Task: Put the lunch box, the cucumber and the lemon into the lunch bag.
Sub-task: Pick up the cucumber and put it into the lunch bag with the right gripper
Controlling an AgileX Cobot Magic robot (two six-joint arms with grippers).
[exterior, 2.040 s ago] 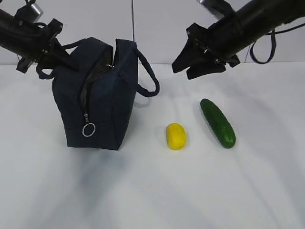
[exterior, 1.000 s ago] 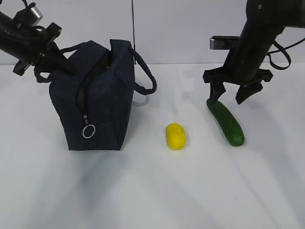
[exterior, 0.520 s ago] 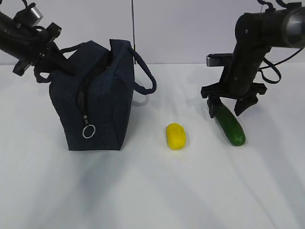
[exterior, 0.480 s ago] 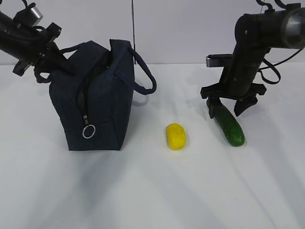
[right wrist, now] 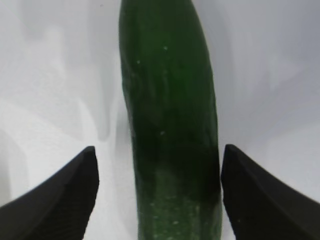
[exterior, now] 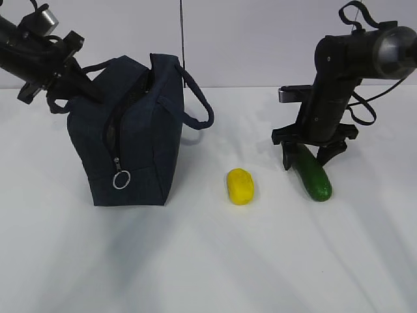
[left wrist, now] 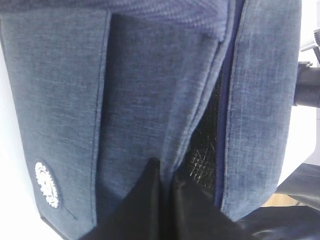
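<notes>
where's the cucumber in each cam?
Exterior: cucumber lies right of centre on the table, between the right gripper fingers.
Left wrist: not in view, only the lunch bag.
Right wrist: cucumber fills the centre, running top to bottom.
Shared landmark: the open right gripper straddling it.

We see a smooth white matte tabletop (exterior: pixel 195 261) filling the lower view, meeting a plain pale grey wall (exterior: pixel 247 39) behind; a thin dark vertical seam (exterior: pixel 182 29) splits that wall, and soft diffuse light leaves faint grey shadows on the table
</notes>
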